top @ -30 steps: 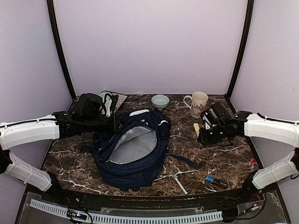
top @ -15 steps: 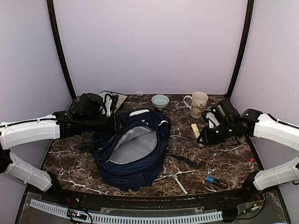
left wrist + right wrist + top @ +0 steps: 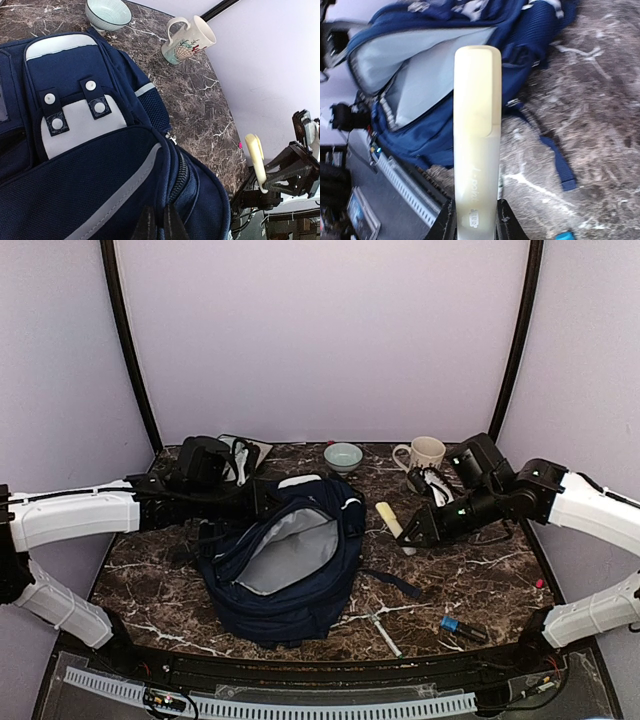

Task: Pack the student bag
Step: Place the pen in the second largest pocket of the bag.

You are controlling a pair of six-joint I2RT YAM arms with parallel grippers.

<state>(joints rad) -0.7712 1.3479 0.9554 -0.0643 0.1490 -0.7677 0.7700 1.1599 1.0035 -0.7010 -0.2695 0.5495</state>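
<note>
The student bag (image 3: 285,570), navy with grey lining, lies open in the middle of the table. My left gripper (image 3: 268,498) is shut on the bag's upper rim beside the zipper and holds the opening up; in the left wrist view the gripper (image 3: 159,225) pinches that navy edge of the bag (image 3: 100,150). My right gripper (image 3: 412,537) is shut on a pale yellow highlighter (image 3: 390,522) and hovers just right of the bag. In the right wrist view the highlighter (image 3: 476,125) sticks out from the gripper (image 3: 475,220) towards the bag's grey opening (image 3: 420,85).
A patterned mug (image 3: 425,455) and a small pale bowl (image 3: 343,456) stand at the back. A blue-tipped tool (image 3: 462,627) and a thin white stick (image 3: 382,630) lie front right. A pale flat item lies back left. A bag strap (image 3: 392,583) trails right.
My right arm has swung left from beside the mug towards the bag, carrying the highlighter. The left arm has shifted slightly right, still gripping the bag's rim.
</note>
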